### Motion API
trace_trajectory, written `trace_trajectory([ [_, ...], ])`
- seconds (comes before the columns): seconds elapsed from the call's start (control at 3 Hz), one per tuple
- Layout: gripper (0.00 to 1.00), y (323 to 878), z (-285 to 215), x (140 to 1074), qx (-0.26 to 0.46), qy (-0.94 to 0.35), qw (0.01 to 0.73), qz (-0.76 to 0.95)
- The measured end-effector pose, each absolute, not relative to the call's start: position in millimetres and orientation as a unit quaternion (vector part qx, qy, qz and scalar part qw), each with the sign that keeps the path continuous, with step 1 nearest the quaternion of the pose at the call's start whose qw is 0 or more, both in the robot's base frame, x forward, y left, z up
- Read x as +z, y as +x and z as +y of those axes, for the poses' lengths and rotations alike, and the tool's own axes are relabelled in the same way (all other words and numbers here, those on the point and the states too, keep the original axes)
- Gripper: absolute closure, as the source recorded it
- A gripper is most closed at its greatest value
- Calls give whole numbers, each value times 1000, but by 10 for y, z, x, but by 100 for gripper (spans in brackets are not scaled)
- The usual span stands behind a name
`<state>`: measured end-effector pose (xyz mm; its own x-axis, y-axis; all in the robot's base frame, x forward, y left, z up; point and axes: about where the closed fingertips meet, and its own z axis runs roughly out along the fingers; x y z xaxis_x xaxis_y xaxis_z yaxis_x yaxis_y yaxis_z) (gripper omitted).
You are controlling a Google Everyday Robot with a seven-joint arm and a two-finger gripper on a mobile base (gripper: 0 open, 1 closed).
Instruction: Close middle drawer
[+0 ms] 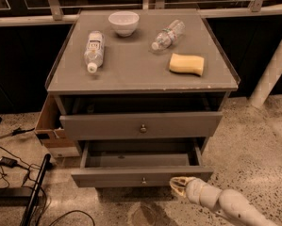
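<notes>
The middle drawer (112,177) is the lower of the two grey fronts in view. It is pulled well out, its shallow inside (140,160) is bare, and it has a small round knob (144,180). The uppermost drawer front (107,125) stands above it, out a little, with a dark gap over it. The lowest drawer is hidden beneath. My gripper (178,185), on a pale arm coming in from the lower right, is at the right end of the middle drawer's front, by its lower edge; I cannot tell whether it touches.
On the cabinet top (131,74) are a white bowl (123,22), two lying plastic bottles (94,50) (168,34) and a yellow sponge (186,64). A cardboard box (48,126) stands at the cabinet's left, cables (8,164) lie on the floor, and a white post (272,69) is at right.
</notes>
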<state>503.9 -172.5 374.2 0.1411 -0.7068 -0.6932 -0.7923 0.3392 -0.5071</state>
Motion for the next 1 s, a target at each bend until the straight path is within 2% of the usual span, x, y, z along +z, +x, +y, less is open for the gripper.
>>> trace_trajectory([
  [1.0,100,5634,-1644,3569,13,-557,516,651],
])
